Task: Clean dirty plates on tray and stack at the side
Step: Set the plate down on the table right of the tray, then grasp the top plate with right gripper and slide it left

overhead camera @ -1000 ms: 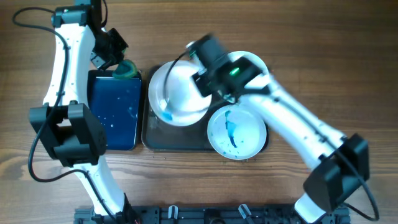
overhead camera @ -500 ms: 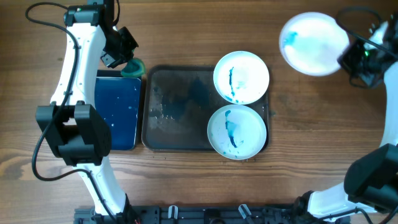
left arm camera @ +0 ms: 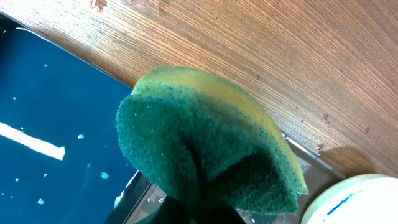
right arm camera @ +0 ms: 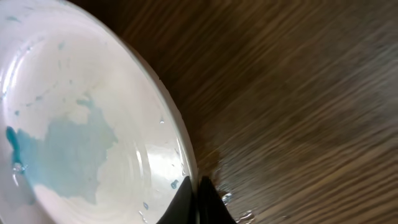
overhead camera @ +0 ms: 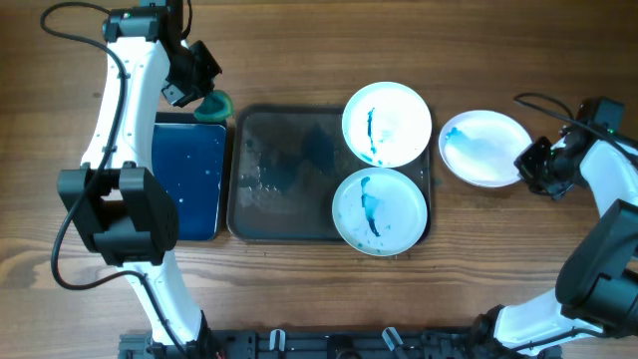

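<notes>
My left gripper (overhead camera: 202,98) is clamped on a green-yellow sponge (left arm camera: 205,143) at the blue tray's (overhead camera: 184,184) far corner. The dark grey tray (overhead camera: 284,214) carries a far plate (overhead camera: 387,123) and a near plate (overhead camera: 380,211), both streaked blue. A third plate (overhead camera: 483,148) is off it, over the worktop (overhead camera: 299,30) to its right, rim pinched in my right gripper (overhead camera: 530,165).

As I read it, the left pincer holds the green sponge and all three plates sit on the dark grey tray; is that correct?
Not quite. The left pincer does hold the green sponge, but only the far plate and the near plate sit on the dark grey tray; the overhead view shows the third plate right of it, gripped at its rim by the right pincer.
</notes>
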Controlling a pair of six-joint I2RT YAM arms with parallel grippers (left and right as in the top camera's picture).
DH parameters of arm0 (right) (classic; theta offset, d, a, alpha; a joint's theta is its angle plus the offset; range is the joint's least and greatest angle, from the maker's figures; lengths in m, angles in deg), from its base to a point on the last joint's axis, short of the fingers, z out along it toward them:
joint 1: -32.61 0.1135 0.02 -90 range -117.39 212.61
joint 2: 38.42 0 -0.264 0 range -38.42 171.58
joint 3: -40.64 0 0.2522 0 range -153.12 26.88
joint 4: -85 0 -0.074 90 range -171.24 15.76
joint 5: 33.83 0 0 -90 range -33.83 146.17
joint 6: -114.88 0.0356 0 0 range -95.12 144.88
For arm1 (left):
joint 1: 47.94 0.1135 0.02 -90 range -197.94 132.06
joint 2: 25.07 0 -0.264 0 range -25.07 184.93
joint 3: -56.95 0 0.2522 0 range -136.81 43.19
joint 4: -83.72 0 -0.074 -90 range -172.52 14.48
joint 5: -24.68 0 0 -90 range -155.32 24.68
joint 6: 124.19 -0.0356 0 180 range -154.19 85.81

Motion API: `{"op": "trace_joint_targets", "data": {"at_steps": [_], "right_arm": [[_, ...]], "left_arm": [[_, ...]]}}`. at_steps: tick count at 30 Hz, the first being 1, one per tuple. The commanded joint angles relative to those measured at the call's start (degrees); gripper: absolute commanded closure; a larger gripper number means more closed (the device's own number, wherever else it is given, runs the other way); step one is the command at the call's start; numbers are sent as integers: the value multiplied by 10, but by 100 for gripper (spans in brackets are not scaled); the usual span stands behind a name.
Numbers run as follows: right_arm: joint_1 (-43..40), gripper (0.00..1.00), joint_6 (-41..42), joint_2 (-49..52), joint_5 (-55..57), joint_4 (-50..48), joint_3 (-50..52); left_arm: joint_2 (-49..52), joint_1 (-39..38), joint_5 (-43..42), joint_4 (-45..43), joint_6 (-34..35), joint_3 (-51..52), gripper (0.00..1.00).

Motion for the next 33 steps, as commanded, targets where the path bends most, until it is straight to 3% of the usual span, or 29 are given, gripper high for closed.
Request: {"op": "trace_joint_targets", "data": {"at_steps": [1,6,12,20,27,33], "right_arm": [[2,88,-16,2,26,-11,3],[5,64,-51,-1,-47,30,-28],[76,55,-176,-2,-89,118,-147],[263,57,-200,45,-66,52,-242],[288,60,-256,160,-58,52,-294],[287,60,-275,212,20,57,-293]], "left_arm": [[-14,-2,2,-2,-4,-10,96],[-14,-2,15,-2,-5,-10,96],[-14,-7,14,-2,-4,-10,96],[-14,-32,15,-6,-4,-10,96],[-13,-51,15,-11,-4,-10,96],[-13,-54,14,-16,-2,-10,96]]}}
